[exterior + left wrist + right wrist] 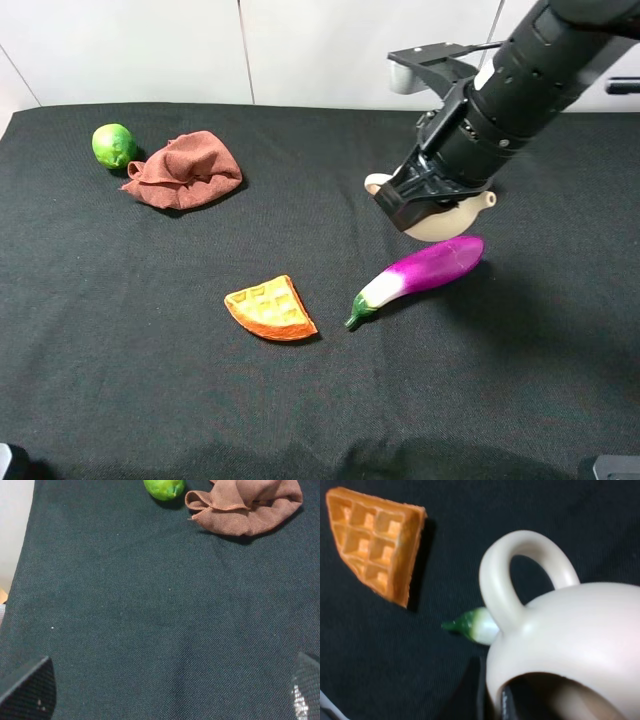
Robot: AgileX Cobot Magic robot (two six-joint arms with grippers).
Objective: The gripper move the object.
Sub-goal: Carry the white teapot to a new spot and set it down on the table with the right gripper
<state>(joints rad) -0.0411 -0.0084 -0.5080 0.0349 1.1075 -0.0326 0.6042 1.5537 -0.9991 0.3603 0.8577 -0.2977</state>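
The cream-white teapot (447,220) is at the right of the black table, just behind the eggplant. My right gripper (408,205) is shut on it. In the right wrist view the teapot (580,630) fills the lower right of the frame with its loop handle (520,565) standing up. One black finger (506,702) reaches into its shaded opening, gripping the rim. The pot looks held well above the cloth. My left gripper (165,687) is open and empty over bare cloth at the near left, and only its two fingertips (27,687) show.
A purple eggplant (425,272) lies just in front of the teapot, and its green end shows in the right wrist view (472,622). A waffle wedge (270,308) lies centre front. A green lime (114,145) and a crumpled brown cloth (185,170) are at the back left.
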